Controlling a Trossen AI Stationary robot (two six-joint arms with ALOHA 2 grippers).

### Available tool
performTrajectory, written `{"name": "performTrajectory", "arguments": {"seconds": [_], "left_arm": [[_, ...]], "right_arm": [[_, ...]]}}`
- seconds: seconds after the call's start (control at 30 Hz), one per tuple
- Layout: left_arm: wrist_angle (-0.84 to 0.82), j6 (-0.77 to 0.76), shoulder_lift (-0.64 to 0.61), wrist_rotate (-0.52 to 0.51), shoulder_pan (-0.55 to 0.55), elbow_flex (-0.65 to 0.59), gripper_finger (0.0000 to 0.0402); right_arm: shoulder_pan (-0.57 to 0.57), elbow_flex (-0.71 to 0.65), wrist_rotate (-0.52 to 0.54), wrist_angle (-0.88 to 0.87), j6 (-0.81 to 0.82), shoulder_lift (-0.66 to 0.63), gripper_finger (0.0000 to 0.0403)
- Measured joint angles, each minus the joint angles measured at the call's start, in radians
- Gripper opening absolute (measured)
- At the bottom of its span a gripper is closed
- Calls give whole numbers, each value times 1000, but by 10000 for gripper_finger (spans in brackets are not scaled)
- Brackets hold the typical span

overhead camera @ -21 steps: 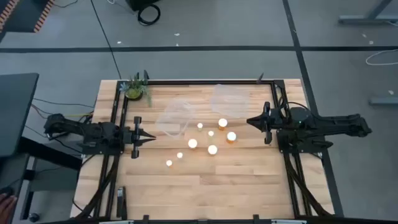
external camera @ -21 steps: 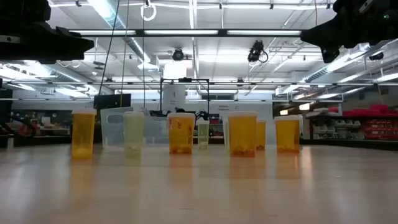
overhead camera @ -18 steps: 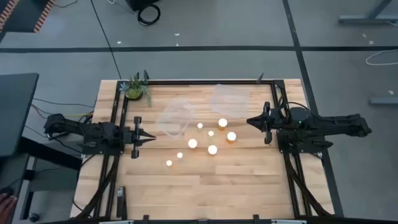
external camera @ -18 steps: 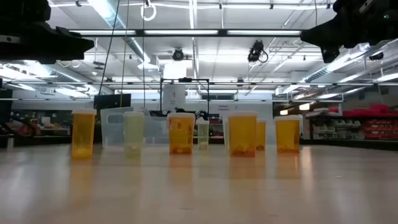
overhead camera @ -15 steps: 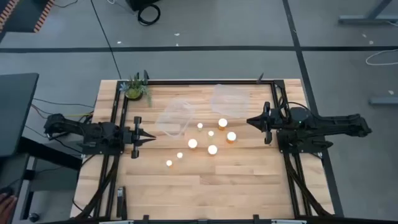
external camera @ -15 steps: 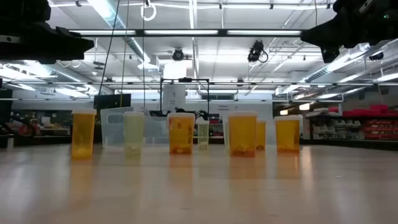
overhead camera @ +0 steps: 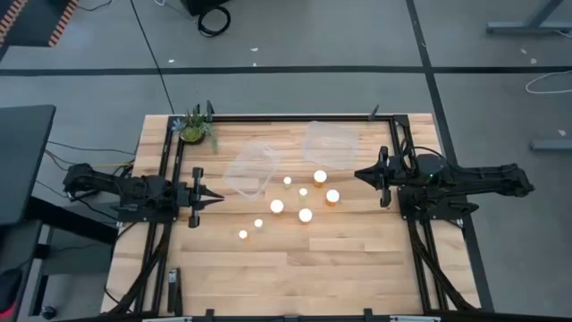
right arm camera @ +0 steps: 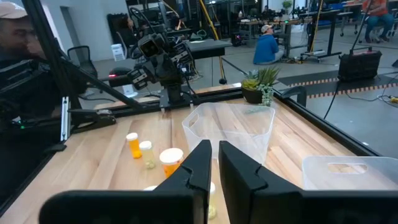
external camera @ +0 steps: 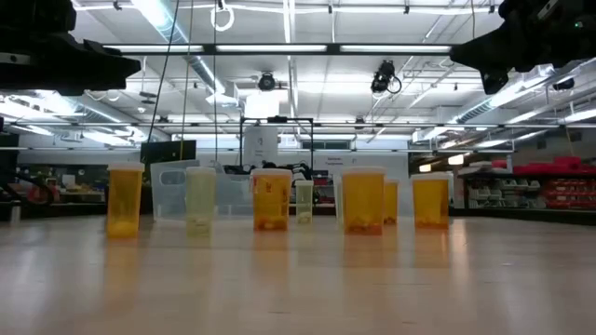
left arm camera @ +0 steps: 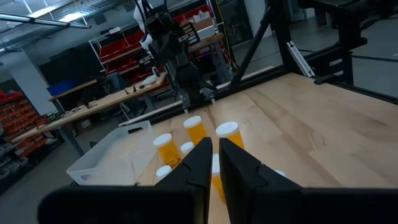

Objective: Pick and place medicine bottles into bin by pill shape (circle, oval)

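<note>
Left end effector (overhead camera: 217, 199) hovers over the counter's (overhead camera: 340, 264) left side, fingers pressed together, holding nothing. Right end effector (overhead camera: 359, 174) hovers at the right side, fingers likewise pressed together, empty.

The bottles (overhead camera: 305, 215) stand upright in a loose cluster at mid-counter, between the two end effectors, white caps up; none touched by either arm. The high view shows eight caps clearly. The low view shows them in a row, some orange-amber, others pale yellow-green, some wider than others.

Two clear bins sit far of the cluster: one (overhead camera: 251, 170) to the left, one (overhead camera: 329, 143) to the right. Both apart from the bottles. A potted plant (overhead camera: 197, 127) stands at the far-left corner.
</note>
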Motion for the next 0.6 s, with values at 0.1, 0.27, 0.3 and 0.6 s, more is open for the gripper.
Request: {"name": "performTrajectory", "arguments": {"seconds": [0.1, 0.27, 0.3, 0.6], "left_arm": [[0, 0, 0, 0, 0, 0, 40], [0, 0, 0, 0, 0, 0, 34], [0, 0, 0, 0, 0, 0, 32], [0, 0, 0, 0, 0, 0, 30]], "right_arm": [[0, 0, 0, 0, 0, 0, 37], [0, 0, 0, 0, 0, 0, 37], [0, 0, 0, 0, 0, 0, 37], [0, 0, 0, 0, 0, 0, 37]]}}
